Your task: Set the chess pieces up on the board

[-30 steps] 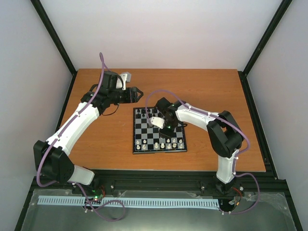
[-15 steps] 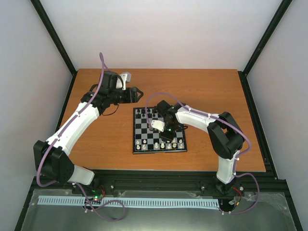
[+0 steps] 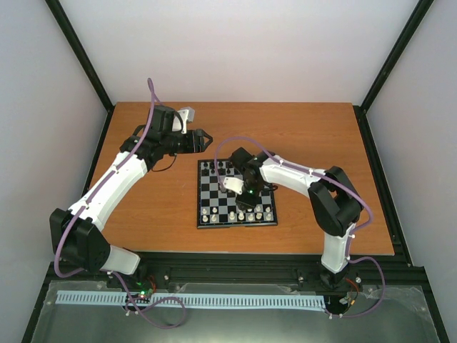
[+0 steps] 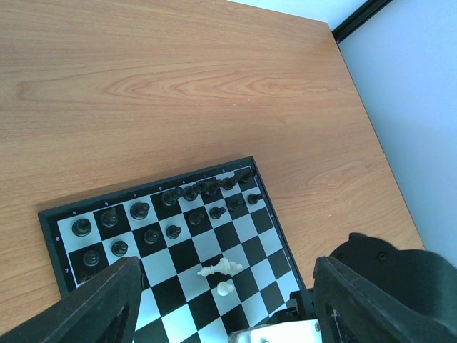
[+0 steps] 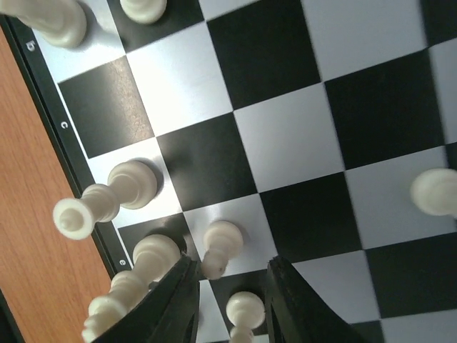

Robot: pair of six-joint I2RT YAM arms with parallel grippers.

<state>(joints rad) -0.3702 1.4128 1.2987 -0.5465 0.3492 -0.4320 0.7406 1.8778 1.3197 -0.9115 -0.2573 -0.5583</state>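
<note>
Table (image 3: 314, 143): the wooden top carries the board, which sits in front of the two arm bases, midway between them.
Board (image 3: 214, 187): it lies flat and square to you. The black pieces (image 4: 189, 193) are ranked along the far edge and the white back row (image 5: 153, 251) stands along the near edge.
Left gripper (image 3: 204, 139): its jaws are spread wide and hold nothing. It hangs over bare wood just beyond the board's far-left corner, clear of every piece.
Right gripper (image 5: 230, 275): it is low over the white side of the board, pointing almost straight down. The jaws are parted a little, and I see nothing pinched between them.
Pawn (image 5: 242, 309): this white one stands upright inside that gap with daylight on both sides, so its long axis runs straight up toward the wrist. A plain closing would likely catch it, and you would not need to shift sideways first.
Second pawn (image 5: 218, 246): it stands just beyond the fingertips, near the left finger. Watch that finger if you move.
Toppled white piece (image 4: 216, 269): it lies on its side mid-board, its length running roughly across the files. Your right arm is much the nearer one.
</note>
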